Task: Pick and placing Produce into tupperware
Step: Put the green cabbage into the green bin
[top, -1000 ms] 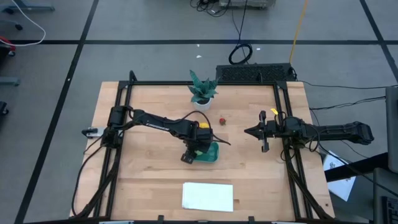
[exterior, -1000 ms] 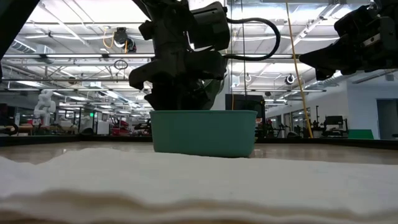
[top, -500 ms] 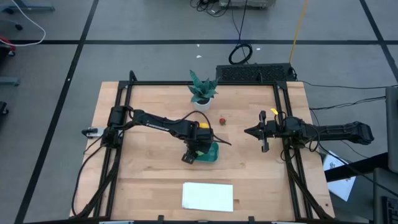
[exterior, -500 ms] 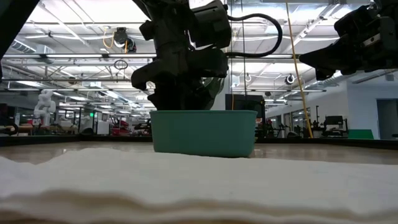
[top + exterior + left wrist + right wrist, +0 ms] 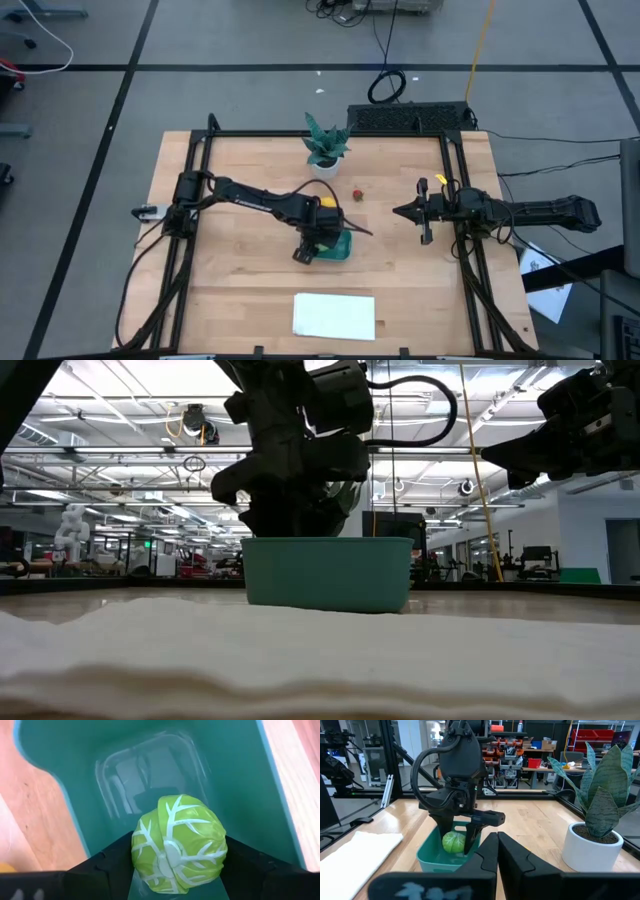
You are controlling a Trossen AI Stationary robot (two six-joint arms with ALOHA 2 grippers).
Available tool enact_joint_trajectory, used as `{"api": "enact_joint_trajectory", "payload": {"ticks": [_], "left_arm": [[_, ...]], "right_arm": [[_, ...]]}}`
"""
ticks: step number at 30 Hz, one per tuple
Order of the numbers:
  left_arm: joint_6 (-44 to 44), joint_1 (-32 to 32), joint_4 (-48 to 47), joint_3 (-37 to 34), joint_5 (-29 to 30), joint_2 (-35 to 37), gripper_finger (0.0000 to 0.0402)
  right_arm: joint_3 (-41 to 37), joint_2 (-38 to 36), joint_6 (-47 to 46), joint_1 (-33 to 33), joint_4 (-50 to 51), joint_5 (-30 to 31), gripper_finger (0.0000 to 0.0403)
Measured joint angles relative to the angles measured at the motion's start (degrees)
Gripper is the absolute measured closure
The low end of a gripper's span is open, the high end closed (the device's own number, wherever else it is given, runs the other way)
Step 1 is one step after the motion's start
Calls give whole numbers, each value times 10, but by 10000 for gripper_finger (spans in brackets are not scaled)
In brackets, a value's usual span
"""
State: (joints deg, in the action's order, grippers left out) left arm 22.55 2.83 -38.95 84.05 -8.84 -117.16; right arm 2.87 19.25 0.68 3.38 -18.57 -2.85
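Note:
The round light-green piece [image 5: 178, 844], veined like a cabbage, sits between my left gripper's [image 5: 320, 241] fingers, inside the open teal tupperware [image 5: 342, 247]. The right wrist view shows the piece [image 5: 453, 842] down inside the tupperware, below its rim [image 5: 431, 854]. The small dark red piece [image 5: 357, 194] lies on the table beyond the tupperware. A yellow sliver [image 5: 6, 867] shows beside the tupperware's wall; the arm hides the rest of it from above. My right gripper [image 5: 400, 211] waits shut above the table's right side. My left gripper pinches the light-green piece between its two fingers, one finger [image 5: 116, 859] on each opposite side [image 5: 142, 852]. The fingers come from above, pointing down into the tupperware. The piece is down close to the tupperware's floor [image 5: 145, 767].
A spiky potted plant [image 5: 325, 148] stands at the far edge of the table. A white flat sheet [image 5: 334, 315] lies near the near edge and fills the low view's foreground [image 5: 300, 660]. Bare wood lies to the left and right of the tupperware.

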Motion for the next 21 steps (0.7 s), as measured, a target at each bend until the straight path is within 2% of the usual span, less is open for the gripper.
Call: {"api": "enact_joint_trajectory", "payload": {"ticks": [21], "left_arm": [[-20, -2, 3, 0, -12, -20, 158]], "right_arm": [[0, 0, 0, 0, -3, 0, 403]]}}
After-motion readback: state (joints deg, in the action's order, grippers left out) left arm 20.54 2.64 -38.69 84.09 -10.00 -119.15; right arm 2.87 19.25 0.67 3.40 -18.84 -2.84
